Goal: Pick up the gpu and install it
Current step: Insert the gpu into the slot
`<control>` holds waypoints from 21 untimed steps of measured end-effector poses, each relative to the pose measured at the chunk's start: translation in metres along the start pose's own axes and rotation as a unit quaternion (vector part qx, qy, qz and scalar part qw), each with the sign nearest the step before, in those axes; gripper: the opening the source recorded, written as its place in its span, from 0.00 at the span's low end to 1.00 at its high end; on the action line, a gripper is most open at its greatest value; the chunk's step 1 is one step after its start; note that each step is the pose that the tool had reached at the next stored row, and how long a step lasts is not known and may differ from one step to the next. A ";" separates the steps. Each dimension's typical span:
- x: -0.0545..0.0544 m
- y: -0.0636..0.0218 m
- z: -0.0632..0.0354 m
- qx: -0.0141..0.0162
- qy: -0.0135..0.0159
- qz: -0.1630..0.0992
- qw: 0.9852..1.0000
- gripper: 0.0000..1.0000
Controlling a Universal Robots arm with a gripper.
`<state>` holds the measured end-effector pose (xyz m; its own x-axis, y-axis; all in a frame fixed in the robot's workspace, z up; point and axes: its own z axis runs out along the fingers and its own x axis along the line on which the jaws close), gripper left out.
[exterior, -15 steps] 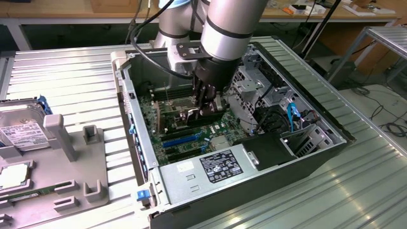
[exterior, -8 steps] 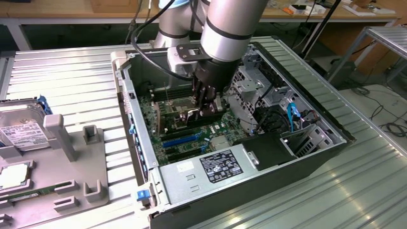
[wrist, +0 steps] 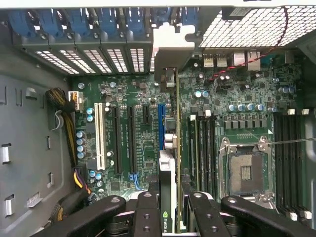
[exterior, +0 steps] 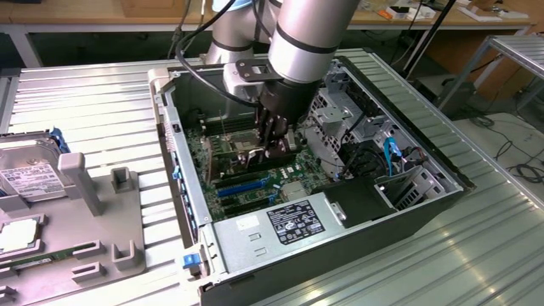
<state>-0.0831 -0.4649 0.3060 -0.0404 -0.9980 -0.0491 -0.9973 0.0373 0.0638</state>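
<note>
Centrally, an open computer case (exterior: 408,137) is laid on its side on the ribbed metal desk (exterior: 93,108), with the green motherboard (wrist: 237,89) exposed inside. Above the board, the gripper (exterior: 274,148) is lowered into the case. The gpu (wrist: 170,163) is held edge-on over the expansion slots (wrist: 131,138), pinched between the jaws, its silver bracket (wrist: 173,49) set against the rear slot covers (wrist: 98,29).
</note>
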 end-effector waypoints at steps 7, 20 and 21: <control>0.001 -0.0005 0.0123 0.004 -0.001 -0.003 1.000 0.27; 0.001 0.0053 0.0213 0.004 -0.001 -0.004 1.000 0.27; 0.001 0.0069 0.0214 0.004 -0.001 -0.004 1.000 0.27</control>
<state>-0.0914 -0.4649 0.2850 -0.0335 -0.9981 -0.0512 -0.9979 0.0306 0.0563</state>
